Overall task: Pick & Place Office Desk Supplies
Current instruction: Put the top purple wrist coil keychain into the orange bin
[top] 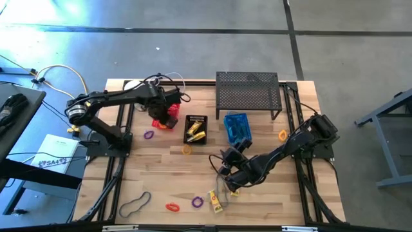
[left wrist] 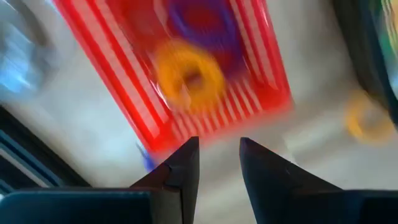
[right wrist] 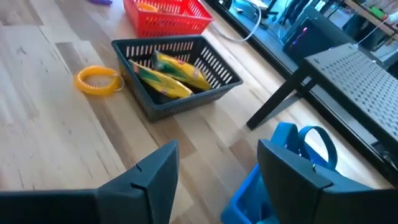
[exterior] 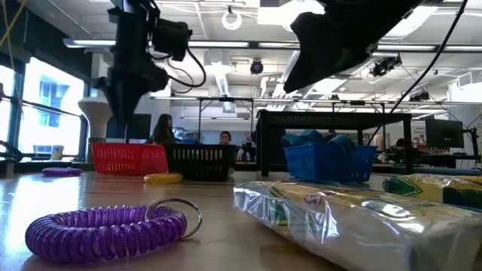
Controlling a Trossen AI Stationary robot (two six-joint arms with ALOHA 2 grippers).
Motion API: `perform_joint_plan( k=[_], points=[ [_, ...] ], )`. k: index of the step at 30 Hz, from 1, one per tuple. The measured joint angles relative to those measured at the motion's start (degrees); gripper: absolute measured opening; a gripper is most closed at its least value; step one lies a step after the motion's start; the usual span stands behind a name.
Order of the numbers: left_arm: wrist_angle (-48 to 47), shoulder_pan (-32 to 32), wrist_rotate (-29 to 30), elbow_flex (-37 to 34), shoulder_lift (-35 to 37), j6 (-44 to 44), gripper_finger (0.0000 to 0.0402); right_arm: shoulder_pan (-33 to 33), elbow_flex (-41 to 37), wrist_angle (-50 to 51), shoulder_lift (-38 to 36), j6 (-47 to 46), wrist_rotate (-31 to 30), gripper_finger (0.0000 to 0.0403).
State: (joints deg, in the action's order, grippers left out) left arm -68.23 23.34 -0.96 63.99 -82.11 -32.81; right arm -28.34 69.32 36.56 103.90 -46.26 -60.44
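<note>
Overhead, three baskets; left pincer parted, empty; right pincer wide, empty.

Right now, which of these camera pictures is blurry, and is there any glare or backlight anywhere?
Left wrist view: motion-blurred, the red basket and the orange ring in it smeared. Low view: the near purple coil and plastic packet soft, arms dark against bright ceiling lights. High view: pale glare on the floor at upper left. Right wrist view: sharp, the dark basket clear.

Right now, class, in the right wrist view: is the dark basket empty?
No: the dark basket holds yellow packets lying inside it.
</note>
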Motion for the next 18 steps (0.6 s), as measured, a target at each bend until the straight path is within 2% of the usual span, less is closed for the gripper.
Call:
perform_joint_plan(
  k=[3,5,9,11,14,18],
  points=[
    [-5.4,-0.9,-8.5,0.0,1.7,-0.1,0.011,0.0,0.0,0.0,0.0,-0.4,3.0,0.0205],
    [-9.0,-3.2,-9.6,0.1,2.4,-0.2,0.011,-0.2,0.0,0.0,0.0,-1.9,5.4,0.0205],
    [-10.4,-9.7,-2.2,-0.1,2.5,-2.5,0.011,-1.7,0.0,0.1,0.0,-5.4,10.5,0.0205],
    [-10.2,-12.2,-1.1,-0.6,2.6,-4.6,0.0111,-3.0,0.0,0.1,0.0,-7.4,12.0,0.0205],
    [-9.9,-13.4,1.1,-2.2,2.6,-4.0,0.0111,-5.4,0.0,0.2,0.0,-10.2,12.9,0.0205],
    [-14.9,-13.3,3.2,-6.5,2.6,-5.0,0.0111,-8.9,0.0,0.2,0.0,-14.2,12.9,0.0205]
  ],
)
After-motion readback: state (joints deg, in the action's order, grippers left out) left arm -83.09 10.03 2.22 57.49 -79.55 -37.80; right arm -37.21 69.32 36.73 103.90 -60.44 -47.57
